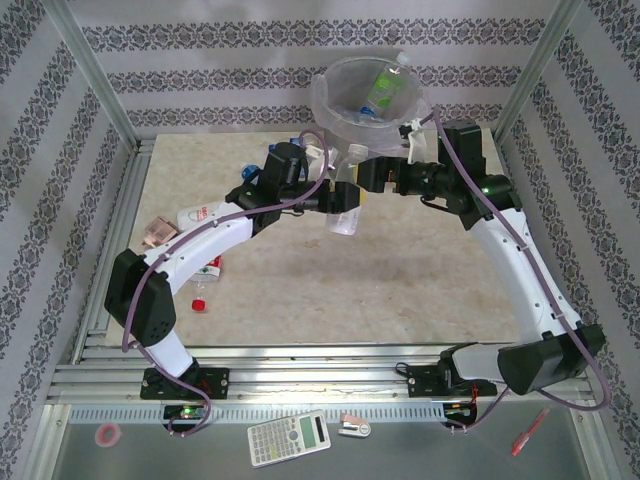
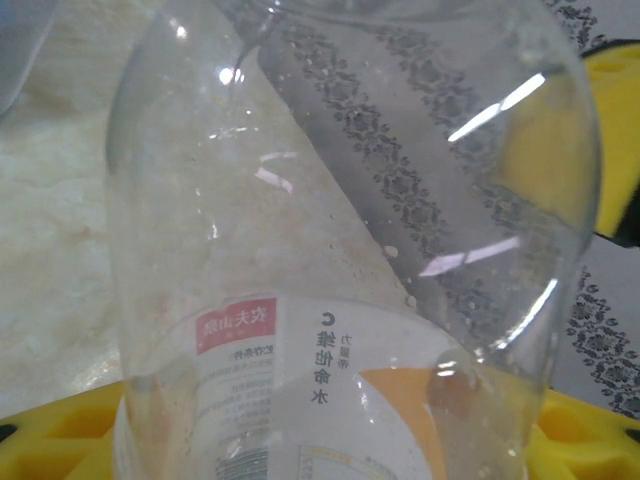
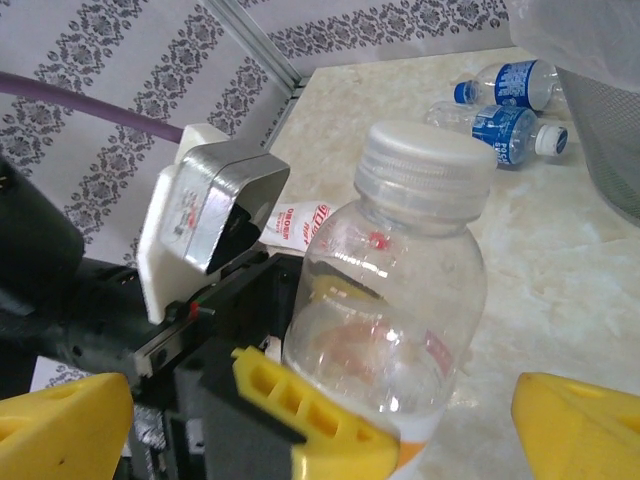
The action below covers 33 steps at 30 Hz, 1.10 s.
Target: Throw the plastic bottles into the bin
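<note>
My left gripper is shut on a clear plastic bottle with a white cap, held above the table just in front of the bin. In the left wrist view that bottle stands between the yellow fingers. My right gripper is open beside the bottle, its yellow fingers wide apart on either side and not touching it. The mesh bin, lined with a clear bag, holds a green-labelled bottle. Two blue-labelled bottles lie on the table by the bin.
More bottles lie at the left: one with a red and white label and another under the left arm. A pinkish box sits near the left rail. A calculator and a pen lie on the near shelf.
</note>
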Each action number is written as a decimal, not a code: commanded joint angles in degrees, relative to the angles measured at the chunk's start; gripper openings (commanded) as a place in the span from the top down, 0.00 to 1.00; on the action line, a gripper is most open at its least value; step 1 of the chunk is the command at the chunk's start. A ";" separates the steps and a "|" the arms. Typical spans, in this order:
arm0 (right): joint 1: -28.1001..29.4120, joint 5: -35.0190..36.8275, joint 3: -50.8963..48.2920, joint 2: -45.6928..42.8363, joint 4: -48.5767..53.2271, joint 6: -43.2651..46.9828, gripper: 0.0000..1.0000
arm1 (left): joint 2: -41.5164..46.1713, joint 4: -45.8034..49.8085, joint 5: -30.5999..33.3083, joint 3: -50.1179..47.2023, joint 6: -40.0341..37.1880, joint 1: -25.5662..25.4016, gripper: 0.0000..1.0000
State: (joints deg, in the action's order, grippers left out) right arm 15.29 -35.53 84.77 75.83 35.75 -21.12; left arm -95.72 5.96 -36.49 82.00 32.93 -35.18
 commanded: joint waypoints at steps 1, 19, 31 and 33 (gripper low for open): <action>0.97 -1.89 -0.75 1.27 -2.04 -1.01 0.04 | 1.66 -2.70 -1.85 2.05 -1.64 -1.62 0.43; 1.14 2.04 -2.42 3.52 -1.47 -2.06 0.11 | 2.77 -5.52 -2.33 2.01 -1.84 -3.32 0.47; 1.11 0.38 -1.91 5.62 -3.31 -3.44 0.23 | 1.29 -5.49 -4.13 4.14 -2.73 -4.76 0.49; 1.21 0.45 -1.74 5.96 -3.32 -3.57 0.25 | 0.65 -5.00 -4.59 5.03 -3.04 -5.06 0.49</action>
State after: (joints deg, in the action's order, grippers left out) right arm 16.03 -35.77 83.11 80.42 32.71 -24.27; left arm -95.22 4.25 -37.98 83.05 32.12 -38.59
